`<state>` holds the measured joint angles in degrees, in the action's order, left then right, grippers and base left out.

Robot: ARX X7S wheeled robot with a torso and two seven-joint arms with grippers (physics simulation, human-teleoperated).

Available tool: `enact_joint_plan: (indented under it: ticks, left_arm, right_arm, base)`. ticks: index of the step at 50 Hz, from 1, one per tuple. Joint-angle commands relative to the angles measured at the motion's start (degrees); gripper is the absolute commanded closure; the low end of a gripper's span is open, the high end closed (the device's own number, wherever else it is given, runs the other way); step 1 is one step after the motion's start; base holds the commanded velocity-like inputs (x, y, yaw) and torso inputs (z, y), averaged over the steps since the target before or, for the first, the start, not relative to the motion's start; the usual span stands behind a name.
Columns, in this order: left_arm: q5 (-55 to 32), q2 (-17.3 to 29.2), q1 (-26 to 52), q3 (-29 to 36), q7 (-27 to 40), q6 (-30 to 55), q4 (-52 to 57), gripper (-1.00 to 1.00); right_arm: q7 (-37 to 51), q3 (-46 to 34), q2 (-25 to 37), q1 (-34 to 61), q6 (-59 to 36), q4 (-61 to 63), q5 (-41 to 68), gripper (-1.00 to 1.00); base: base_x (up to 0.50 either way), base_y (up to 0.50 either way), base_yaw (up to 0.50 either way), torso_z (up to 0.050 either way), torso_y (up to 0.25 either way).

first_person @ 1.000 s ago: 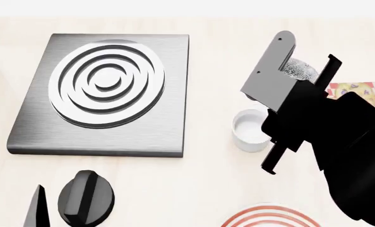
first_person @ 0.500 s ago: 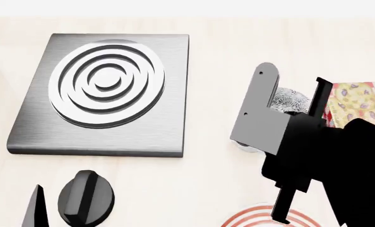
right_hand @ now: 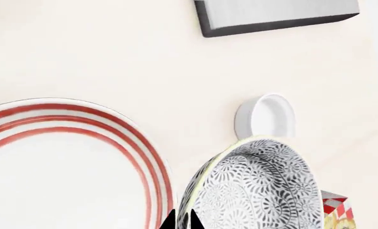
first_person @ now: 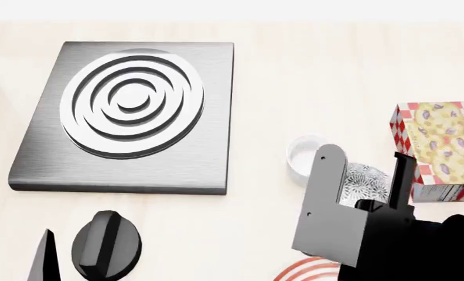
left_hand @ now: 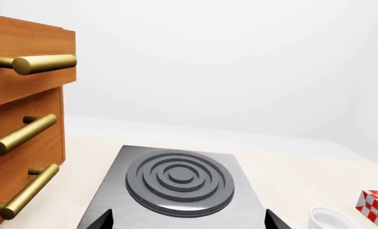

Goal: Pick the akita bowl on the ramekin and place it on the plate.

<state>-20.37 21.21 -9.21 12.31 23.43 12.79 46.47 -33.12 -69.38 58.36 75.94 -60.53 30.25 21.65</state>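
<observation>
My right gripper [first_person: 367, 168] is shut on the rim of the akita bowl [first_person: 365, 184], a grey-and-white patterned bowl held between the grey and black fingers. The wrist view shows the bowl [right_hand: 259, 186] tilted, with the gripper [right_hand: 181, 220] pinching its rim beside the edge of the red-ringed plate [right_hand: 61, 162]. The empty white ramekin [first_person: 304, 158] stands just beyond the bowl, and shows as the small ramekin [right_hand: 265, 117] in the wrist view too. Only an arc of the plate [first_person: 306, 270] shows at the head view's lower edge. My left gripper [left_hand: 187, 222] is open in front of the burner slab.
A grey burner slab with raised rings [first_person: 130, 111] lies at the left. A red-checked snack box [first_person: 439, 149] stands to the right of the bowl. Wooden drawers with brass handles [left_hand: 23, 119] rise at the far left. My left arm's black parts [first_person: 105, 246] show at the lower left.
My right gripper has carried the akita bowl from beyond the ramekin toward the near side, past the ramekin and closer to the plate. The left arm has not moved.
</observation>
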Motion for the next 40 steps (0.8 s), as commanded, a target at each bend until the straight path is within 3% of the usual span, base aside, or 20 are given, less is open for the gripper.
enact_joint_plan:
  ticks: [1,40]
  left_arm:
    - [0.0,0.3,0.1,0.3,0.3,0.0,0.1,-1.0]
    - [-0.2,1.0,0.5,1.1,1.3,-0.2,-0.3,-1.0]
  right_arm:
    - [1.0,0.2,3.0,-1.6,-0.4,4.8,0.5,1.0]
    - [4.8,-0.4,8.6,-8.1,-0.1,13.2,4.6,1.0]
  base:
    - [0.0,0.0,0.0,0.0,0.0]
    - [0.0,0.0,0.0,0.0,0.0]
